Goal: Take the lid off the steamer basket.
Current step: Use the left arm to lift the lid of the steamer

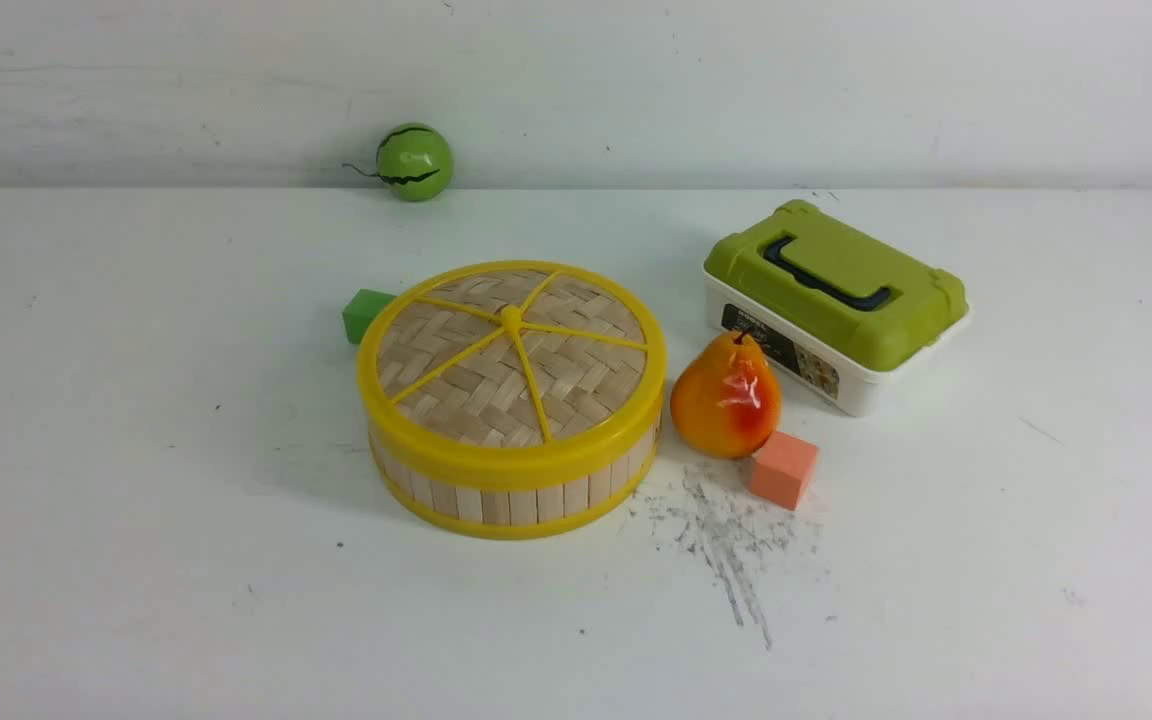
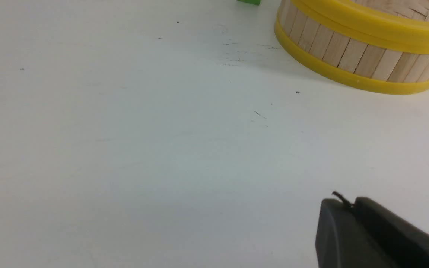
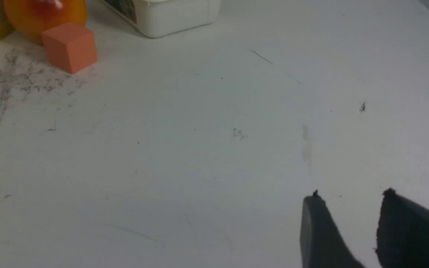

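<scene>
The woven bamboo lid (image 1: 511, 365) with its yellow rim, spokes and centre knob sits flat on the steamer basket (image 1: 516, 490) in the middle of the table. The basket's slat wall (image 2: 352, 56) shows in the left wrist view, with the lid's rim (image 2: 367, 26) above it. My left gripper (image 2: 348, 203) is shut with nothing in it, over bare table well short of the basket. The right gripper (image 3: 350, 195) is open and empty over bare table, away from the basket. Neither gripper shows in the front view.
An orange pear (image 1: 726, 395) and a salmon cube (image 1: 784, 469) stand just right of the basket. Behind them is a white box with a green lid (image 1: 833, 303). A green cube (image 1: 366, 313) touches the basket's far left. A small green melon ball (image 1: 415, 161) rests by the back wall.
</scene>
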Action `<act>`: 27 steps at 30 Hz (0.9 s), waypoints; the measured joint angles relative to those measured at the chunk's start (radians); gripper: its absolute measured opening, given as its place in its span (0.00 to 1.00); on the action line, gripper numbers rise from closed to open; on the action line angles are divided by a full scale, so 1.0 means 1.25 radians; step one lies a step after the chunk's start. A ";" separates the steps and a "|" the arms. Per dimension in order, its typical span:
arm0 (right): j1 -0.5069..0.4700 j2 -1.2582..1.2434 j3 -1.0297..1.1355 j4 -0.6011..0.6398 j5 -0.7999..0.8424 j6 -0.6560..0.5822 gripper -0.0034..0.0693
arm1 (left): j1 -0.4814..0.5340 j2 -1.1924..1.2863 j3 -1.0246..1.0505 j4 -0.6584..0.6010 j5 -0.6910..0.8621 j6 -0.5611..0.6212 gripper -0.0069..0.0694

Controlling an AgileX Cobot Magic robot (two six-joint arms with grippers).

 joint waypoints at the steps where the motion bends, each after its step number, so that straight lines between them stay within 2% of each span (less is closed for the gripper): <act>1: 0.000 0.000 0.000 0.000 0.000 0.000 0.38 | 0.000 0.000 0.000 0.000 0.000 0.000 0.14; 27: 0.000 0.000 0.000 0.000 0.000 0.000 0.38 | 0.000 0.000 0.000 0.000 0.000 0.000 0.18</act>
